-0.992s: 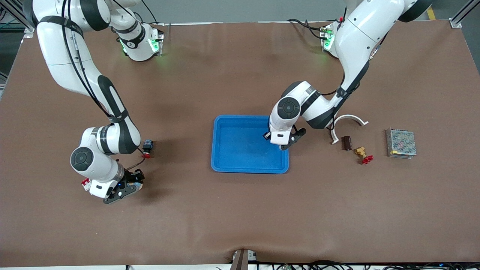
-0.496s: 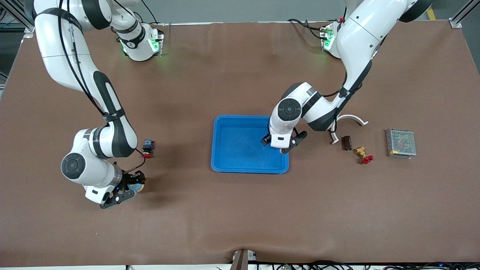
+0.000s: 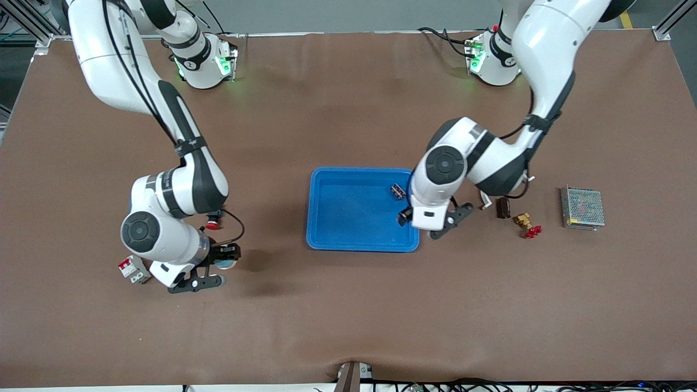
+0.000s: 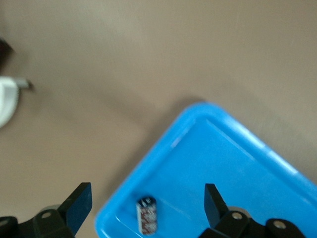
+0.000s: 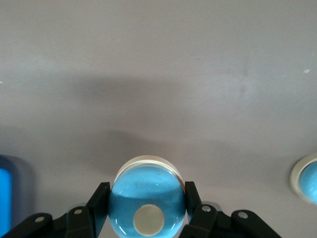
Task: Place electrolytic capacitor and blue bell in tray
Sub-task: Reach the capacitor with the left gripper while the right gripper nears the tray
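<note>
Looking at it, the electrolytic capacitor already lies in the tray, in its corner toward the left arm's base. The left gripper hangs wide open over that tray edge. The right gripper, bent low over the table, pinches the blue bell well apart from the tray.

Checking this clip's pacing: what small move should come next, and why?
Probably carry the blue bell toward the tray. The right gripper is shut on it above bare table toward the right arm's end, while the capacitor already lies in the tray and the left gripper is open.
</note>
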Available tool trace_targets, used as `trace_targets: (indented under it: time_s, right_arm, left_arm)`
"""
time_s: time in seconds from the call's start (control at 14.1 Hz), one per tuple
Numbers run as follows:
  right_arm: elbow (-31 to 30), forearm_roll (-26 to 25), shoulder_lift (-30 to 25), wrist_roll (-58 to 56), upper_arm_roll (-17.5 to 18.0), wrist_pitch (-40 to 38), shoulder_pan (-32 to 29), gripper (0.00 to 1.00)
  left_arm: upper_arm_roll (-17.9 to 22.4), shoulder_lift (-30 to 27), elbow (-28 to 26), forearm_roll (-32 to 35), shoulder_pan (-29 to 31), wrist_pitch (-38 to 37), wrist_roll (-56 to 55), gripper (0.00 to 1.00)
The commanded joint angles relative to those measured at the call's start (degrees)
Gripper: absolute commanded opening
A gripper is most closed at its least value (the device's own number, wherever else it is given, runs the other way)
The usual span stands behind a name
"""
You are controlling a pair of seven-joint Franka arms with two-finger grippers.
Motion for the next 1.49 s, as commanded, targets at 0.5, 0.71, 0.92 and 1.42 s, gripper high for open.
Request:
trace_targets:
  time_s: [0.5, 0.71, 0.92, 1.42]
  right_arm:
    - [-1.2, -0.1, -4.1, 31.2, -0.3, -2.7, 16.2, 0.48]
    - [-2.2, -0.2, -3.9, 36.6, -0.3, -1.5, 19.9, 0.48]
    - [-4.9, -0.4, -3.8, 40.0, -0.4, 1.5, 22.5, 0.48]
    - [-10.0, -0.6, -3.1, 43.5, -0.5, 9.5, 25.6, 0.48]
  left_arm:
    - [-0.4, -4.8, 0.4, 1.0, 11.1, -7.6, 22.1, 1.0]
    - [-0.4, -5.8, -0.9, 1.0, 15.0, -7.8, 29.3, 1.0]
    - [-0.4, -6.2, -2.6, 1.1, 19.3, -7.8, 37.6, 1.0]
    - [-0.4, -7.5, -11.4, 1.1, 24.6, -3.6, 43.8, 1.0]
